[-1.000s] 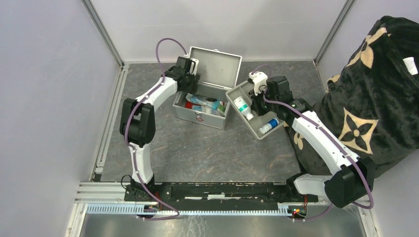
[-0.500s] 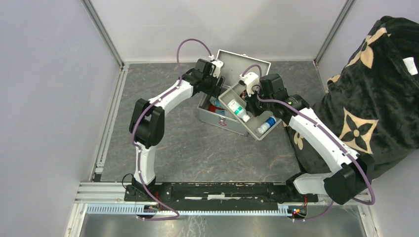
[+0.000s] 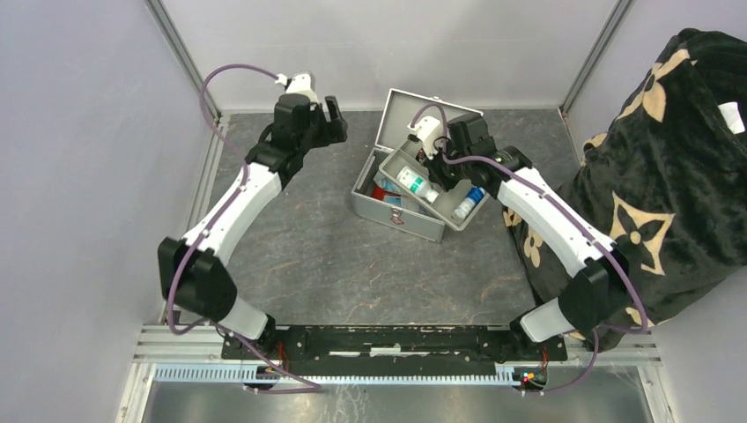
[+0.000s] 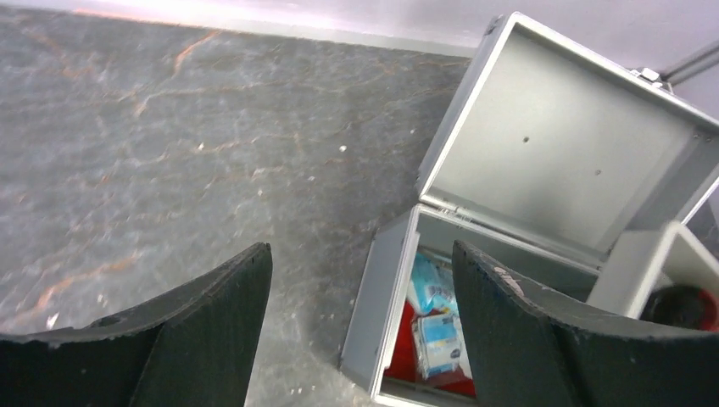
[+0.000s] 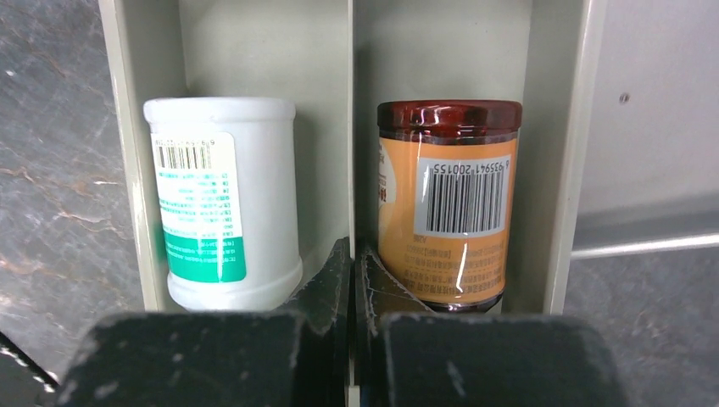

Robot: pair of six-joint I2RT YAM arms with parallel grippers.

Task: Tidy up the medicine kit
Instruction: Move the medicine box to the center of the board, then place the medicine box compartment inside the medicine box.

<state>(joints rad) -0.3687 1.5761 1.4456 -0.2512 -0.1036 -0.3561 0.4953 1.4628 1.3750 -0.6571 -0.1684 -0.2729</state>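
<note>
The medicine kit stands open in the middle of the mat, its lid tilted back. The left wrist view shows the kit holding blue packets and something red. My left gripper hovers open and empty to the kit's back left, apart from it; in its own view the gripper frames the kit's side wall. My right gripper is shut on the middle divider of a grey tray, held tilted over the kit's open top. In the tray lie a white green-labelled bottle and an orange brown-capped bottle.
A blue-capped bottle lies in the tray's near compartment. A black blanket with beige flowers bulks at the right edge beside my right arm. Metal posts and white walls close off the back; a rail runs along the near edge.
My left arm has swung from the kit's lid to the back left and its jaws have widened. The kit now sits further right. My right gripper has carried the tray slightly left, further over the kit.
</note>
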